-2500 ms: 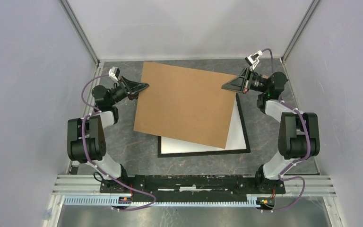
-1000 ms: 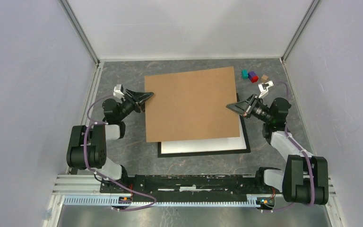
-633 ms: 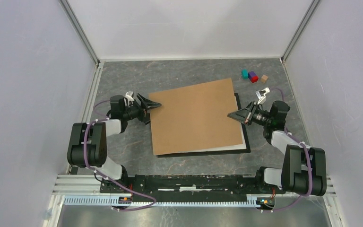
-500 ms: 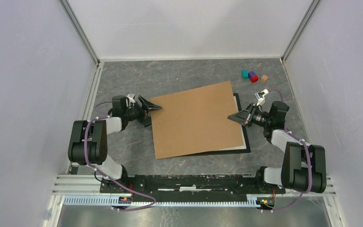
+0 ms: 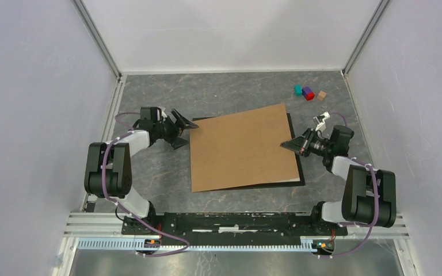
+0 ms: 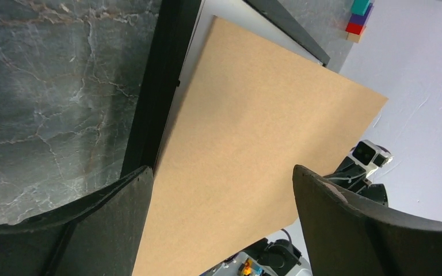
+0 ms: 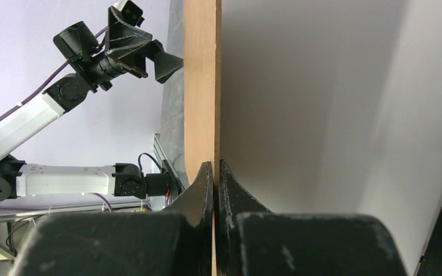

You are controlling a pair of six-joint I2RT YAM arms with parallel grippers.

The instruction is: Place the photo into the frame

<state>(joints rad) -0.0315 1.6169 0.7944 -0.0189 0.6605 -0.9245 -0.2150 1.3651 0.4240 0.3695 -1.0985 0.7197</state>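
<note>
- The left pincer [image 5: 183, 132] stands spread wide and grips nothing. The near corner of the brown sheet lies just ahead of its open fingers, and in the wrist view the sheet runs away from between them.
- The right pincer [image 5: 288, 144] is pressed together on the sheet's opposite edge (its wrist view shows it edge-on, nipped at the fingertips), so only that side is gripped.
- The frame [image 5: 276, 185] lies flat between the two pincers, under the sheet. Only thin black strips show past the sheet's skewed outline, one of them a bar right below the left fingers.
- A sliver of white mat [image 5: 297, 171] shows just below the right pincer.
- I cannot tell whether the brown sheet is the photo itself or whether the photo lies beneath it.
- Risk: the sheet sits turned against the frame, and its corner nearest the left pincer overhangs the black bar. Released like this, it would likely rest on the rim rather than drop inside.
- Risk: pinched at one thin edge, the sheet could pivot or slip if it is dragged. It might also scrape whatever lies under it and push it out of place unseen.
- Risk: if the left pincer closes low, it could catch the frame bar along with the sheet and shove or lift the frame.
</note>
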